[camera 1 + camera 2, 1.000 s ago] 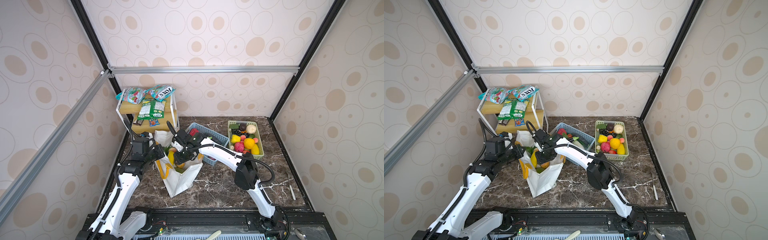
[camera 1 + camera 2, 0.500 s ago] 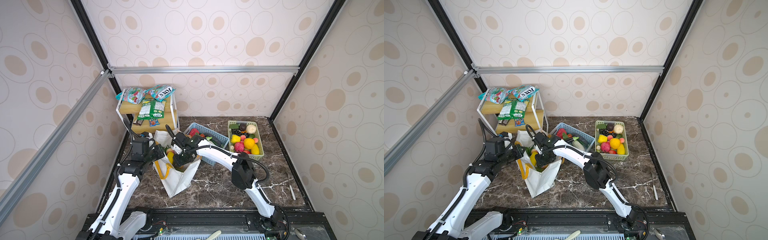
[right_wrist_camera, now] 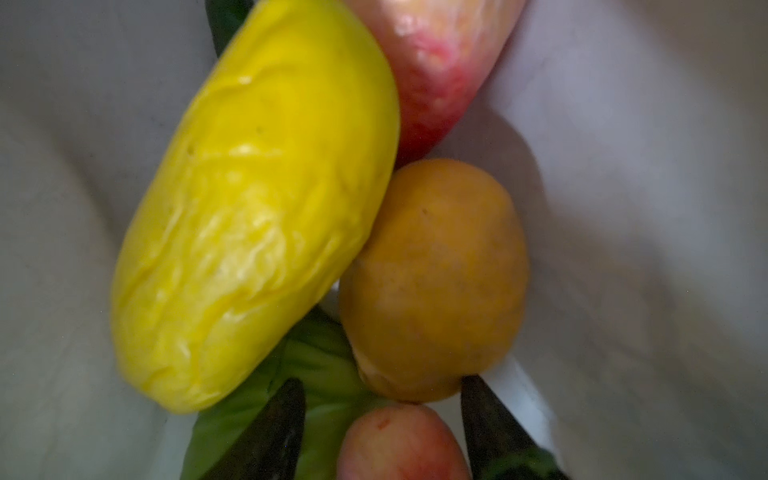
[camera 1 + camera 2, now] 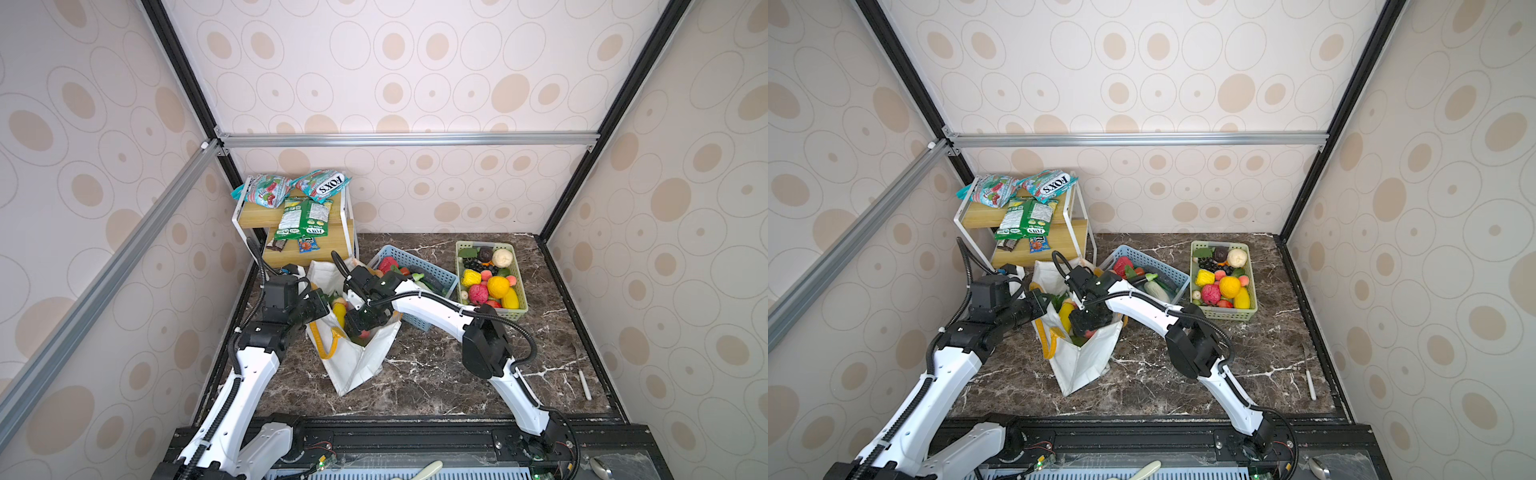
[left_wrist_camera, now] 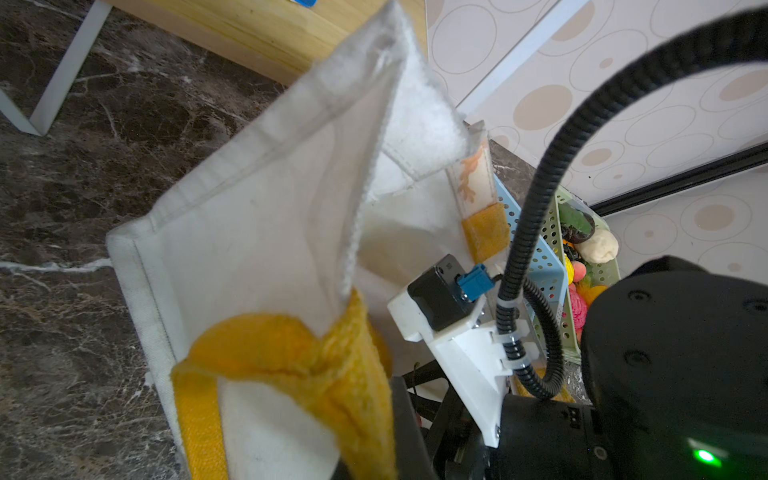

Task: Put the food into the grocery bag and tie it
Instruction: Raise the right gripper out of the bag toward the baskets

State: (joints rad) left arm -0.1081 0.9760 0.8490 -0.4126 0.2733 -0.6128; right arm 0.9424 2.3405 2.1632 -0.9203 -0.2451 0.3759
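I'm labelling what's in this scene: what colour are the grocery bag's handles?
The grocery bag has yellow-orange handles, clearest in the left wrist view.

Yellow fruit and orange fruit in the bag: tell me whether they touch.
Touching. The right wrist view shows the yellow fruit pressed against the orange fruit inside the bag, with no gap along their shared edge.

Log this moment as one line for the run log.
stage: filling grocery bag | left hand: shut on bag handle | right hand: inside bag, open around pink fruit | green basket: holds food
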